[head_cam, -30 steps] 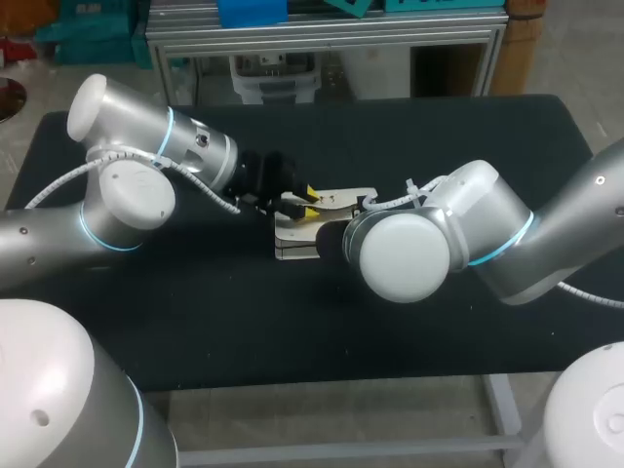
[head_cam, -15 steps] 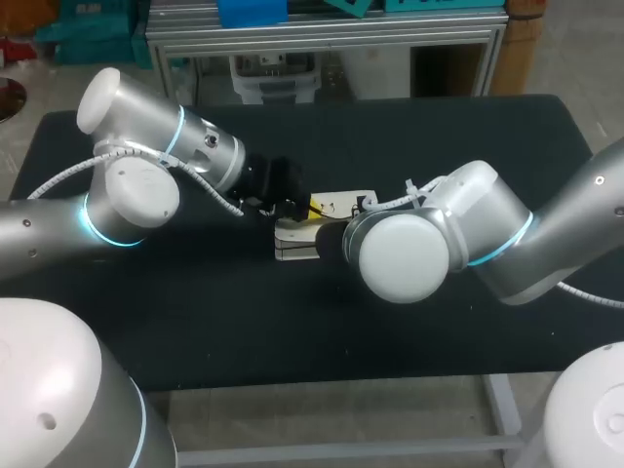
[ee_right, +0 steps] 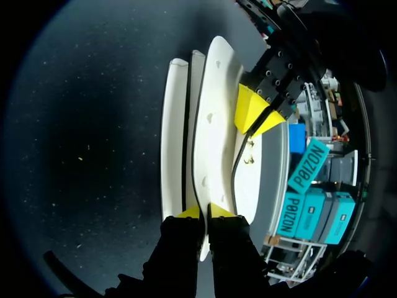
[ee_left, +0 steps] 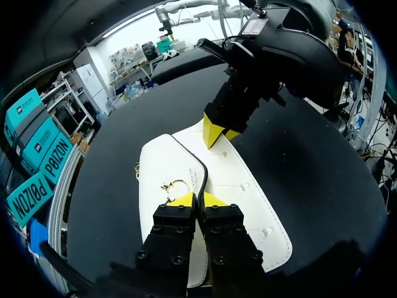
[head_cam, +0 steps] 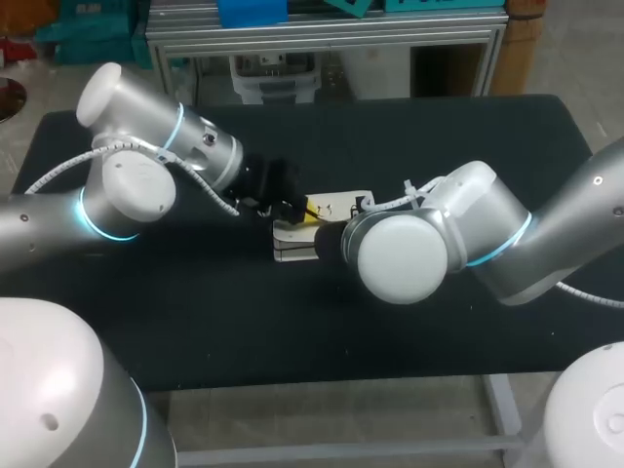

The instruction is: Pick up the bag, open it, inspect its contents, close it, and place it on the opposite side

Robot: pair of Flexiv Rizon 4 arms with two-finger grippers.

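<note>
The left gripper (ee_left: 197, 200) has its yellow tips pinched narrow on the black-trimmed edge (ee_left: 204, 174) of the white bag (ee_left: 245, 186), at the end nearest its own wrist. The right gripper (ee_right: 203, 212) is clamped just as tightly on the other white panel's edge at the opposite end, so the two face each other along the bag. A small gold ring (ee_left: 173, 185) sits on the white panel just ahead of the left tips. The bag is near the middle of the black table (head_cam: 195, 322), between the arms, with its white layers slightly apart.
</note>
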